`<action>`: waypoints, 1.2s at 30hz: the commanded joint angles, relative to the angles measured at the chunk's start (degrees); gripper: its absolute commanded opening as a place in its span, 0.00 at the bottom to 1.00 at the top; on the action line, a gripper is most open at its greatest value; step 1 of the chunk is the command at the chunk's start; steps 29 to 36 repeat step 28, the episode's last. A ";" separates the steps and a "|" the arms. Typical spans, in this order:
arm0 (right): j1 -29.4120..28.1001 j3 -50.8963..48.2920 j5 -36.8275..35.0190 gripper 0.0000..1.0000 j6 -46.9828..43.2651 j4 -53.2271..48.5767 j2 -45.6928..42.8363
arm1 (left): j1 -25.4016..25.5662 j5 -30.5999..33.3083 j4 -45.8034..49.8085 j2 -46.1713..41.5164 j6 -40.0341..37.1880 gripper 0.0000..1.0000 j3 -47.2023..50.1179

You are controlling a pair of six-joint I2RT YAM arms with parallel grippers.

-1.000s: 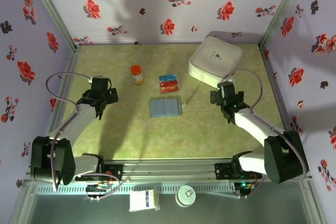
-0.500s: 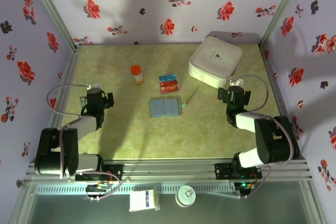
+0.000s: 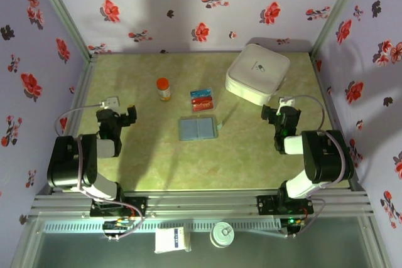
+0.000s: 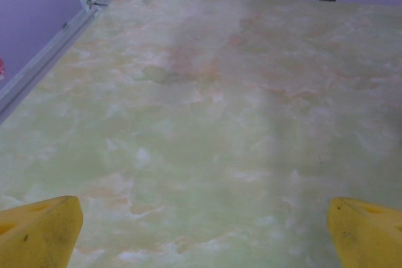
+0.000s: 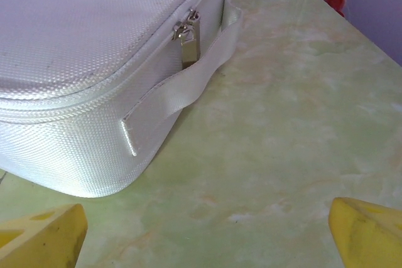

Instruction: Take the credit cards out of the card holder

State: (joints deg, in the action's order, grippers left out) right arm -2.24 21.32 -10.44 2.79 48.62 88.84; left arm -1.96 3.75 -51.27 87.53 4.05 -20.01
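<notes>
Looks done: card holder (image 3: 199,128) open flat on the desk (image 3: 157,161), credit cards (image 3: 202,100) out, just behind it. Wide open and empty, well apart from both: left tool (image 4: 204,230) and right tool (image 5: 204,233).

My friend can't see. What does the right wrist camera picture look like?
A big white zipped case sits on a green marbled table, its silver zipper pull and strap handle facing the camera. The right claw is open, its two yellow fingertips at the bottom corners, holding nothing.
</notes>
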 commanded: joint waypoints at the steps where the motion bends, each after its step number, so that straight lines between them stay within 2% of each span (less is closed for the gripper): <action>1: 0.70 1.20 0.40 0.99 1.70 1.16 0.22 | -0.35 -2.13 -2.32 0.60 -1.33 1.00 -0.95; 4: 0.67 1.19 0.37 0.99 1.70 1.21 0.23 | -0.12 -2.61 1.36 0.73 -1.78 1.00 -2.75; 14: 0.68 1.19 0.40 0.99 1.70 1.30 0.24 | 1.87 0.88 1.48 0.98 -3.88 1.00 -3.08; 36: 0.75 1.10 0.48 0.99 1.54 1.34 0.16 | 1.96 0.91 0.92 0.84 -4.12 1.00 -2.75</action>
